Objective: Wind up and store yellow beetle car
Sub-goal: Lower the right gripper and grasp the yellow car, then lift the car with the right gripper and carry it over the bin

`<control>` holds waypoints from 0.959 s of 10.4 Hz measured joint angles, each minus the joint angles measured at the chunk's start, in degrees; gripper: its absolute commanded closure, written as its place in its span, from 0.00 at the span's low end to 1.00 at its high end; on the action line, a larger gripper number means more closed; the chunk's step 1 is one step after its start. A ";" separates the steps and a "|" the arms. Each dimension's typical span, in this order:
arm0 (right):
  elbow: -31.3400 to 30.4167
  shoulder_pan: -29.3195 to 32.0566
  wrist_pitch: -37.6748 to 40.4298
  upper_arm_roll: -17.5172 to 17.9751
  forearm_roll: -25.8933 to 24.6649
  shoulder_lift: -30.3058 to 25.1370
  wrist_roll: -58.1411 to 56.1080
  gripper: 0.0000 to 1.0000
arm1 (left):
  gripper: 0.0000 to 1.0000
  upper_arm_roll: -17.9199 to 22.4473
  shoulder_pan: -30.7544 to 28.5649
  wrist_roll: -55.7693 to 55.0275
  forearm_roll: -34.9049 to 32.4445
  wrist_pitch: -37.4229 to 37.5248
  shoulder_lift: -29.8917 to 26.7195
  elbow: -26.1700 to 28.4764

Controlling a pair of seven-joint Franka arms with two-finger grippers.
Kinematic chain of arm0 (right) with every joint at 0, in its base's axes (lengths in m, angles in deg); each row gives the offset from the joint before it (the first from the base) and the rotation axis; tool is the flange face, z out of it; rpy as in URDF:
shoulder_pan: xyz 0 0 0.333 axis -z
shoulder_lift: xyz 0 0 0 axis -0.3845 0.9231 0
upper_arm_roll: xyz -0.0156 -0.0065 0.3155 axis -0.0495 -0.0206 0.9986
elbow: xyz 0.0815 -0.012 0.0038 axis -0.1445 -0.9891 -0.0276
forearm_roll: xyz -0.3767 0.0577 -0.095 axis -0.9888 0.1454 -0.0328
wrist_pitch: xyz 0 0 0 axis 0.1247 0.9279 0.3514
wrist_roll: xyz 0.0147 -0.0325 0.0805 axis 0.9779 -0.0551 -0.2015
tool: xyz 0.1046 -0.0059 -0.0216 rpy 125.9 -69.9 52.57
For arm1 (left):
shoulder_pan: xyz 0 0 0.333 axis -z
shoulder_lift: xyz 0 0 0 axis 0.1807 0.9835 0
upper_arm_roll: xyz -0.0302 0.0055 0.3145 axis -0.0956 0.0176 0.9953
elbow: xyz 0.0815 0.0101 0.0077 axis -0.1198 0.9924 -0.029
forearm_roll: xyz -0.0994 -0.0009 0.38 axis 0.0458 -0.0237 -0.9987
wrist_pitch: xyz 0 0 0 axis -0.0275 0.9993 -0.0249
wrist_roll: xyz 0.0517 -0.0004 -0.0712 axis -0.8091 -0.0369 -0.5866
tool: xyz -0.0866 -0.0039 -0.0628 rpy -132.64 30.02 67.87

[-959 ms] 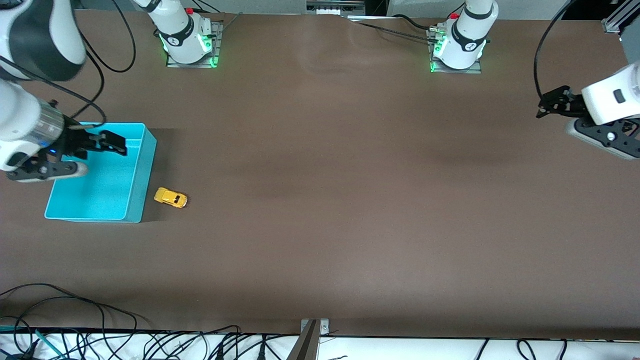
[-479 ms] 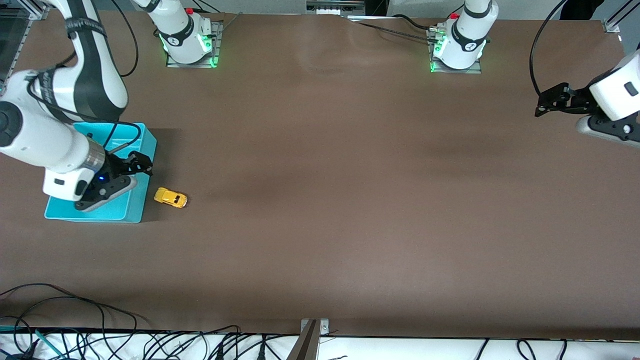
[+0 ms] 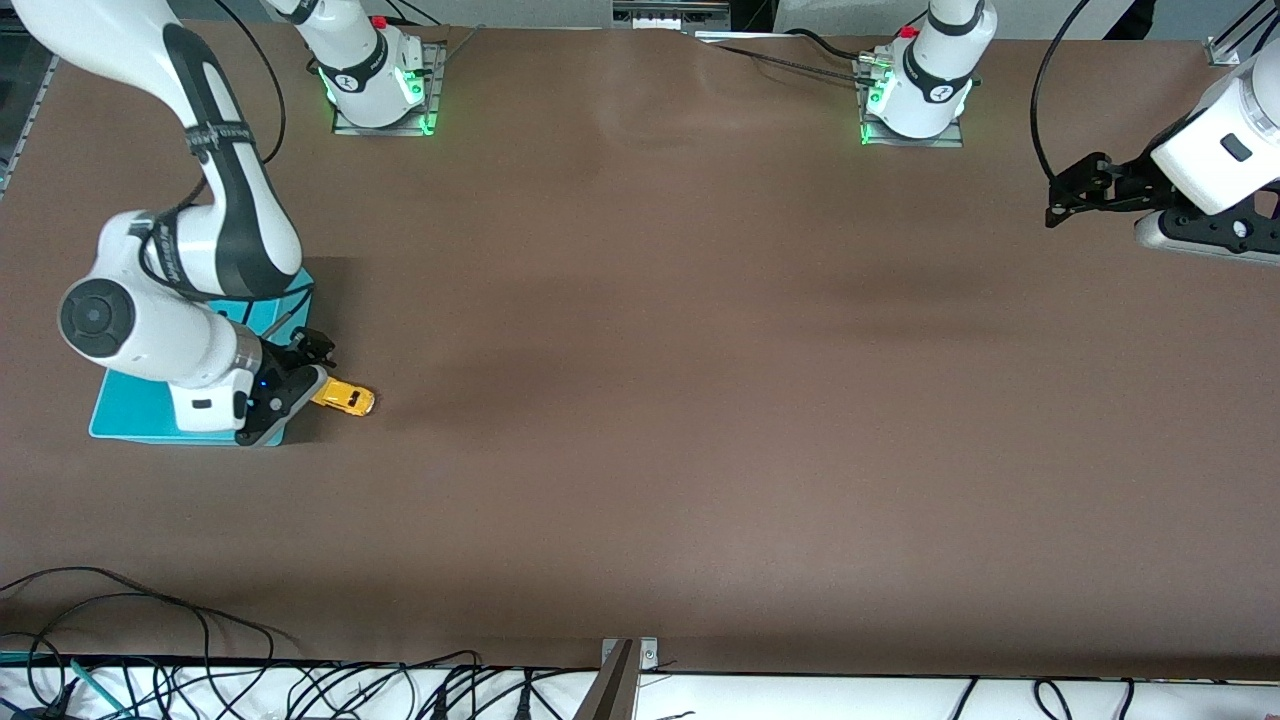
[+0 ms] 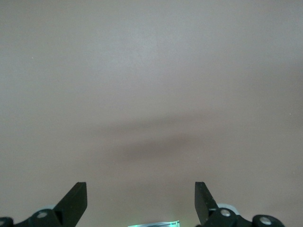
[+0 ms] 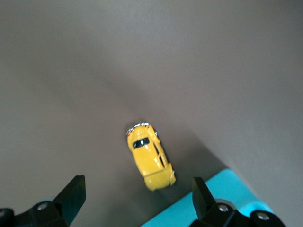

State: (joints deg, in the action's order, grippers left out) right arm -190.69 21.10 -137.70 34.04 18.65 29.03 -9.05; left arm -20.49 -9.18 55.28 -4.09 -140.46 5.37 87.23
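A: Change? Right gripper (image 3: 318, 352) has swung off the bin (image 3: 125, 412), now over the bin's edge by the car (image 3: 344, 397), fingers apart, empty.
B: Car?
A: On the table (image 3: 650, 400) just beside the bin, wide bare room toward the left arm's end. Left gripper (image 3: 1062, 195) waits there, fingers spread.

High front camera, two downward wrist cameras
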 measured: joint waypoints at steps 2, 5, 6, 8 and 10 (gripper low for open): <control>-0.75 0.10 -3.90 -0.01 0.00 3.37 -4.17 0.00 | 0.00 -0.06 0.81 -3.36 0.00 -0.33 -0.45 0.42; -3.90 0.22 -9.36 -0.01 0.00 5.50 -6.83 0.00 | 0.00 -2.07 -1.15 -3.89 0.00 -0.37 -0.49 0.45; -5.32 0.30 -10.84 -0.02 0.00 5.71 -7.20 0.00 | 0.00 -3.73 -2.59 -4.01 0.00 -0.38 -0.49 0.45; -8.31 0.41 -14.34 -0.02 0.00 5.85 -7.51 0.00 | 0.00 -4.51 -2.97 -4.52 0.00 -0.42 -0.49 0.45; -10.41 0.41 -16.97 -0.02 0.00 5.86 -8.87 0.44 | 0.00 -4.38 -3.10 -4.57 0.00 -0.43 -0.49 0.45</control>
State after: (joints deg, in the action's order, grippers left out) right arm -201.11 21.51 -154.67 34.03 18.65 34.89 -17.92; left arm -24.87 -12.29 50.71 -4.09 -140.89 4.88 87.68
